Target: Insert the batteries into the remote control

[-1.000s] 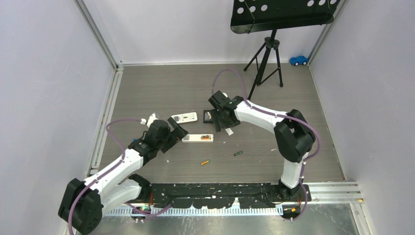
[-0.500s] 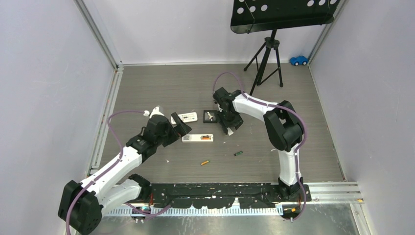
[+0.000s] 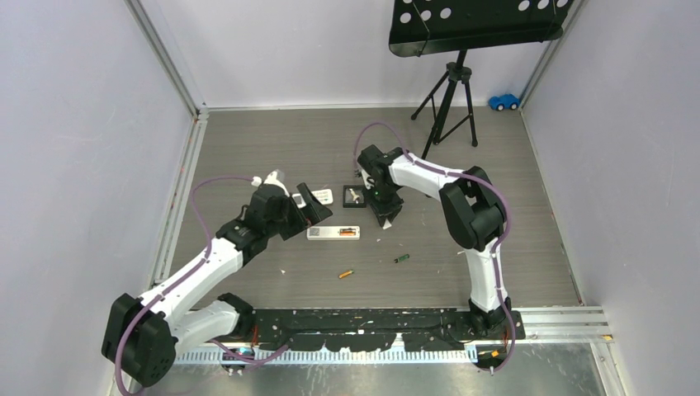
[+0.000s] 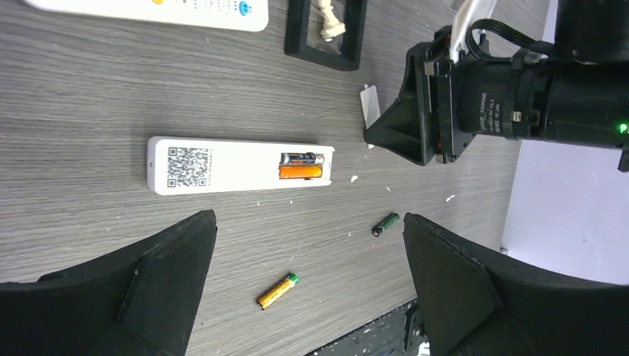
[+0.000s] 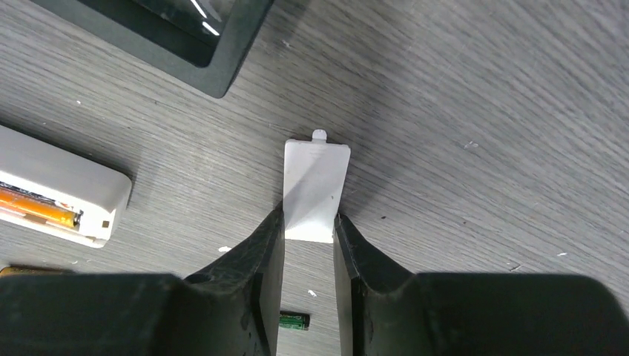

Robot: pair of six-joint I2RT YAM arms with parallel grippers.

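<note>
Batteries [image 4: 300, 165], two slim cylinders, filled the long white remote [image 4: 237, 165]; right fingers [image 5: 245, 274] grasped the flat white plastic cover [image 5: 315, 185], unfitted; left fingers [image 4: 148, 289] released.

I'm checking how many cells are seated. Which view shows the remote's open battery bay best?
Left wrist: the remote control lies whole, two batteries seated side by side. Top external shows it tiny; right wrist catches only one end.

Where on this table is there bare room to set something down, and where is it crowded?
Bare: the grey wood table behind both arms, up to the black tripod; also right of the right arm. Crowded: the centre, around the long white remote control, black square tray, thin white cover and two loose slim batteries.
</note>
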